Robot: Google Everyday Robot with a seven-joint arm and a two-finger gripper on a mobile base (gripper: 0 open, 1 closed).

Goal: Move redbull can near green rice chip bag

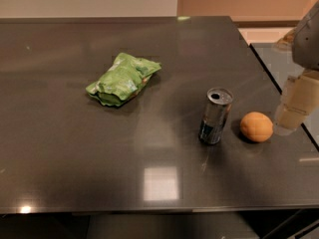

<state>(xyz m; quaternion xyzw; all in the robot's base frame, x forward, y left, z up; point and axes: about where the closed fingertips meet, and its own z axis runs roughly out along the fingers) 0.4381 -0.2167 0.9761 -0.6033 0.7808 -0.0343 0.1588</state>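
The redbull can (216, 116) stands upright on the dark table (75, 148), right of centre, silver with a dark blue band low down. The green rice chip bag (122, 79) lies crumpled to the can's upper left, well apart from it. My gripper (294, 108) hangs at the right edge of the view, to the right of the can, with an orange between them. It holds nothing that I can see.
A round orange (256, 126) sits just right of the can, close to the gripper. The table's right edge (279, 83) runs diagonally past the gripper. A second surface (284, 59) lies beyond it at the right.
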